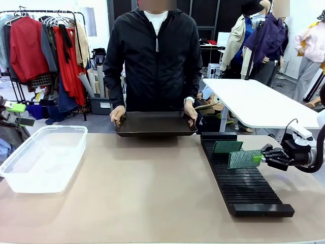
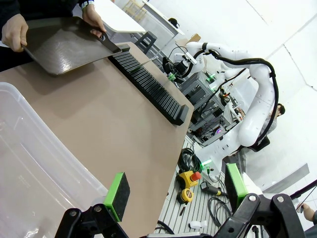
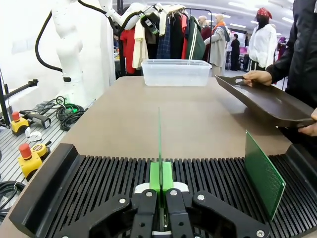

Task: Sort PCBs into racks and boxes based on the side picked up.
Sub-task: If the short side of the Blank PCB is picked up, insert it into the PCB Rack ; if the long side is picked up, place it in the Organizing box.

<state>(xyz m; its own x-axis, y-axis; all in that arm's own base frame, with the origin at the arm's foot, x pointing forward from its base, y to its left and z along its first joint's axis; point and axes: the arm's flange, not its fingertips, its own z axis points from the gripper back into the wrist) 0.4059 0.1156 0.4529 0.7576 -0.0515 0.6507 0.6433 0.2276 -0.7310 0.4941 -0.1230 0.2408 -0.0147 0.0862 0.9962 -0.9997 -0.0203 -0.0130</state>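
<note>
Brown tabletop (image 1: 142, 188) runs between you and the person, who holds a dark tray (image 1: 155, 123) tilted at the far edge, with the clear box (image 1: 43, 157) well off to your left and the black rack (image 1: 244, 178) along your right. Your right gripper (image 1: 260, 158) is pinched shut on the edge of a green PCB (image 1: 244, 159), held upright over the rack's slots; a second PCB (image 1: 227, 147) already stands in a slot just beyond it. From the right wrist camera the held board (image 3: 159, 139) reads as a thin vertical line, roughly parallel to the slots, so keep that alignment as you lower. Come down slowly and let the bottom edge find one groove, not straddle two. Leave a gap to the standing board (image 3: 264, 173) so you don't knock it. Release only once the board seems seated. Your left gripper (image 2: 173, 191) hangs wide open over the box rim (image 2: 49, 163), holding nothing.
</note>
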